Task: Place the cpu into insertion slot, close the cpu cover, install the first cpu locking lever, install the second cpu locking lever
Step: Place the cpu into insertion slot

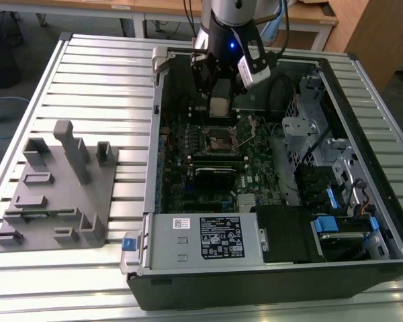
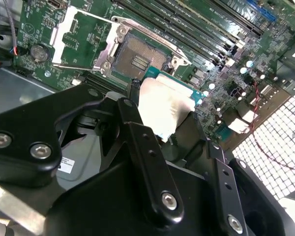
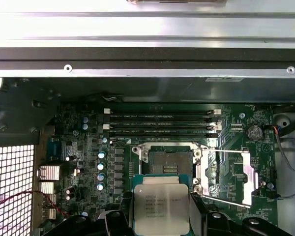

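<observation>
My gripper [image 1: 219, 107] is shut on the cpu [image 1: 219, 104], a pale silver square chip held flat between the black fingers [image 3: 124, 219]. In both wrist views the cpu [image 3: 161, 209] [image 2: 164, 105] hangs just beside and above the insertion slot [image 3: 166, 164] [image 2: 140, 56], not seated in it. The slot [image 1: 221, 139] lies bare, its brownish contact field showing. The cpu cover [image 3: 247, 172] [image 2: 60, 34] is swung open and lies flat next to the slot. Thin wire levers [image 3: 221, 151] run along the cover's edges.
Long black memory slots [image 3: 162, 123] sit right beside the socket. The open computer case [image 1: 154, 134] holds a grey power supply box [image 1: 201, 238] and a metal drive cage [image 1: 309, 127]. A grey fixture block [image 1: 54, 188] stands on the slatted table at the exterior view's left.
</observation>
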`<state>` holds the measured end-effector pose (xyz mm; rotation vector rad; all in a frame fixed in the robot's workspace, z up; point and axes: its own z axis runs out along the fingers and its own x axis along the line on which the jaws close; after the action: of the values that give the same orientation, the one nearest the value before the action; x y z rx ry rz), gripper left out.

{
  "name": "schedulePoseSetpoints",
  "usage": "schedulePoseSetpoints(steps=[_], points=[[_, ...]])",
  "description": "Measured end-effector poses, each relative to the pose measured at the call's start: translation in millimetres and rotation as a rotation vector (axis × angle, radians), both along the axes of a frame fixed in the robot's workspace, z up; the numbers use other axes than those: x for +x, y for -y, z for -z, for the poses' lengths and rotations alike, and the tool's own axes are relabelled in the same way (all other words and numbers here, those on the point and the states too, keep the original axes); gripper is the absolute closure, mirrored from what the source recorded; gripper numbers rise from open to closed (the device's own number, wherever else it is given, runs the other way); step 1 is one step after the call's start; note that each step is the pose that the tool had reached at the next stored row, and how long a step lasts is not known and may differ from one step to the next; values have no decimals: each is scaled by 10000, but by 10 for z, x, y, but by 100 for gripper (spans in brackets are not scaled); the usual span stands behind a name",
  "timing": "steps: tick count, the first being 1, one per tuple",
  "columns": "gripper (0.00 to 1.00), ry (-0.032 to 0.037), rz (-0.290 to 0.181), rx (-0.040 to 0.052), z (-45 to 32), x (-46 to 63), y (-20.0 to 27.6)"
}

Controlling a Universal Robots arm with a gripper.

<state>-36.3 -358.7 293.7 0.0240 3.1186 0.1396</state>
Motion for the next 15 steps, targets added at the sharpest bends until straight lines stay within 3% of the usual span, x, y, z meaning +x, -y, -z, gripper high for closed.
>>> schedulePoseSetpoints(steps=[15], points=[[46,0,0,0,23,30,0]])
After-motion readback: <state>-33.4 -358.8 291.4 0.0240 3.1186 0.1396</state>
